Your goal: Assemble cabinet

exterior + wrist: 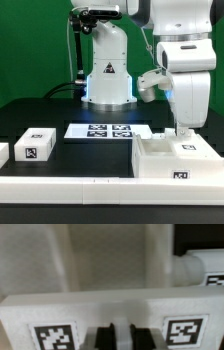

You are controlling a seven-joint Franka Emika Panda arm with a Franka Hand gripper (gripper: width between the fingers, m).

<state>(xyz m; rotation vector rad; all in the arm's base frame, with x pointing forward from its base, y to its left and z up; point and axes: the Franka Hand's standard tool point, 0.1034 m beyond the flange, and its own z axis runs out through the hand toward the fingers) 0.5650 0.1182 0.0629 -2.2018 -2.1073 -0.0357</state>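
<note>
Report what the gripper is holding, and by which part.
Cannot be told. The gripper stands low at the cabinet, its fingers nearly together with a thin pale strip between them; a grip is not clear.

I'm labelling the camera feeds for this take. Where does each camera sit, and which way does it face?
Exterior view: off the arm, across the black table from the robot's base, facing it; shows the base, the arm and the gripper low over the cabinet, plus the marker board.
Wrist view: on the wrist, aimed along the gripper at the cabinet close up; only the dark fingertips show.
Shared: the cabinet and the gripper.
</note>
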